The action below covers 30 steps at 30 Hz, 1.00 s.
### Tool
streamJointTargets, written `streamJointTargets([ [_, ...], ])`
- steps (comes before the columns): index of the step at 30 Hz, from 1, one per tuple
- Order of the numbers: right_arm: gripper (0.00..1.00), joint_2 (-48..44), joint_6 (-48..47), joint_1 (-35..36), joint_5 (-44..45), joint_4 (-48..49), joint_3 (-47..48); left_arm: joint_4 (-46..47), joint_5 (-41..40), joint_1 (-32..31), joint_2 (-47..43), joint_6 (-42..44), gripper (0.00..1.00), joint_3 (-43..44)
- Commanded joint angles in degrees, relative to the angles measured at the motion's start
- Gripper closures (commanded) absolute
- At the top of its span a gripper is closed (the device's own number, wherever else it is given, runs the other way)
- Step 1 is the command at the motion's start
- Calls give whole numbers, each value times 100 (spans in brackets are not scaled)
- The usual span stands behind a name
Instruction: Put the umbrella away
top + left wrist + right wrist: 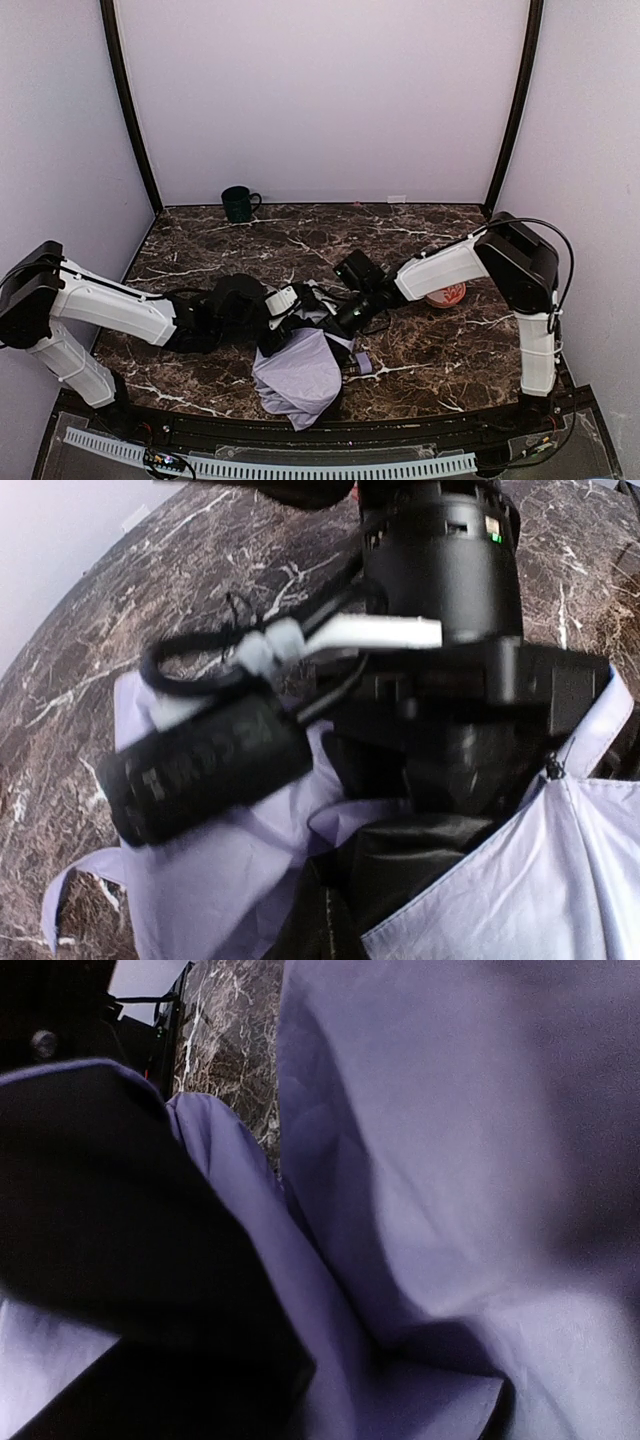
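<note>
The umbrella (300, 378) lies crumpled at the front middle of the marble table, pale lavender fabric with black lining, its small lavender handle (362, 362) to the right. My left gripper (283, 318) and right gripper (338, 318) meet at the fabric's upper edge, close together. The fabric hides both sets of fingertips, so I cannot tell how the jaws stand. In the left wrist view the fabric (220, 880) and black lining (420, 860) lie under the right arm's black wrist (440, 570). In the right wrist view lavender fabric (450, 1160) fills the frame, with black lining (100, 1210) at the left.
A dark green mug (238, 203) stands at the back left near the wall. A red-patterned bowl (447, 294) sits at the right, partly behind the right forearm. Black frame posts stand at both back corners.
</note>
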Motion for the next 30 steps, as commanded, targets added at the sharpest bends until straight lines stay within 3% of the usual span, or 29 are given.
streamJointTargets([
  [1,61,-340,782,-294,511,491,-547,20,-208,36,189,-555,100,-297],
  [5,53,-921,1384,-441,786,933,-978,288,-234,152,499,-597,100,-399],
  [10,42,-1646,1503,-477,1642,426,-1204,293,-71,250,984,-559,100,-339],
  [15,40,-2525,1017,-494,2826,-610,-1214,295,225,269,1254,-534,100,-223],
  [19,41,-3219,401,-446,2706,-839,-1146,411,437,284,1312,-528,100,-265],
  [22,39,-3636,291,-57,2236,-773,-1115,318,430,311,1369,-519,100,-147],
  [29,30,-3692,2180,1474,3605,-500,-1501,144,472,339,1248,-383,100,-18],
  [30,22,-3565,2343,1544,3620,-542,-1466,145,473,347,1265,-378,100,-16],
])
